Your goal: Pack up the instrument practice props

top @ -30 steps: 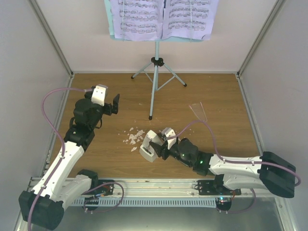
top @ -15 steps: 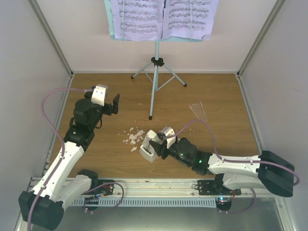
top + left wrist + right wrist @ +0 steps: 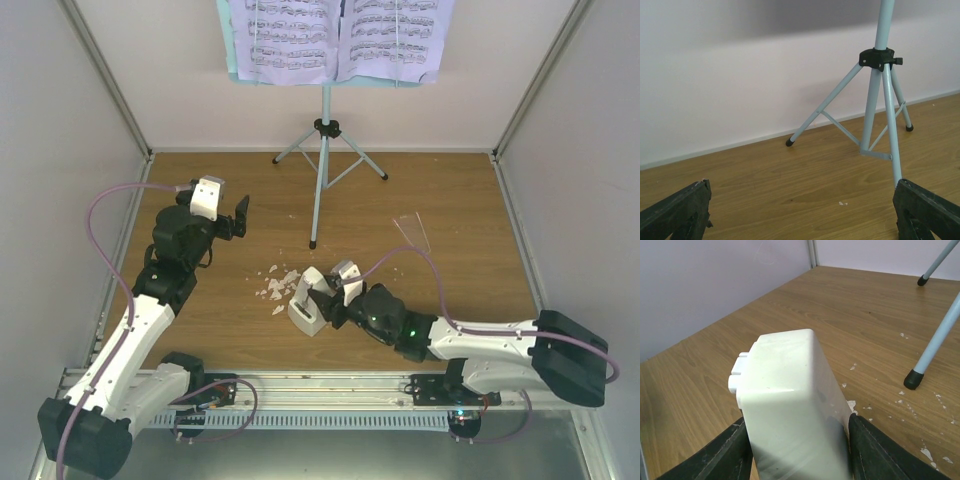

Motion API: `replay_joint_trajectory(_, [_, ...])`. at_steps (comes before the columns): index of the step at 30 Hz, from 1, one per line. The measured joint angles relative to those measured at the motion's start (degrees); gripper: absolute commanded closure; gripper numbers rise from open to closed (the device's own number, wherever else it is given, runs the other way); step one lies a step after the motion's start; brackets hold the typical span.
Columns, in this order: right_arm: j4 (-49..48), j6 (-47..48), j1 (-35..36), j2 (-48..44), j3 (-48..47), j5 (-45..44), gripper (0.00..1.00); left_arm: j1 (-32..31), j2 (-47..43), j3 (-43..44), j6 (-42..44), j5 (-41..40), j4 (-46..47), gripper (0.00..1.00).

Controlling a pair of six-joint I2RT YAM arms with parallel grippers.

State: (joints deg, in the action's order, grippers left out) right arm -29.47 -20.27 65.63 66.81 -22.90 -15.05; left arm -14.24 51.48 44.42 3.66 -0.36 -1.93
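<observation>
Edged slightly sideways, the right gripper (image 3: 318, 298) is pictured clamped on the metronome (image 3: 790, 405), standing upright between its fingers just short of the music stand's (image 3: 322, 150) near foot; the left gripper (image 3: 800, 212) is held wide.

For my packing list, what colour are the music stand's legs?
The legs are pale blue, clearest in the left wrist view.

Right claw (image 3: 319, 302) edged left, away from base; gripped metronome (image 3: 302, 314) shifted along.

The top view looks down from above and behind onto the whole desk (image 3: 470, 190). Both wrist views sit low, each catching legs of the music stand (image 3: 879, 59); the right is close against the metronome (image 3: 790, 400).
</observation>
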Motion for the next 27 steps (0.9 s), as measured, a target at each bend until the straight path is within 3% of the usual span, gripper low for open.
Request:
replay_joint_trajectory(14, [4.0, -1.9, 0.1, 2.3, -3.2, -2.5, 0.35, -0.3, 0.0, 0.0, 0.0, -0.1, 0.0, 0.01])
replay_joint_trajectory(27, [5.2, -2.3, 0.0, 3.0, -4.2, -3.6, 0.30, -0.3, 0.0, 0.0, 0.0, -0.1, 0.0, 0.01])
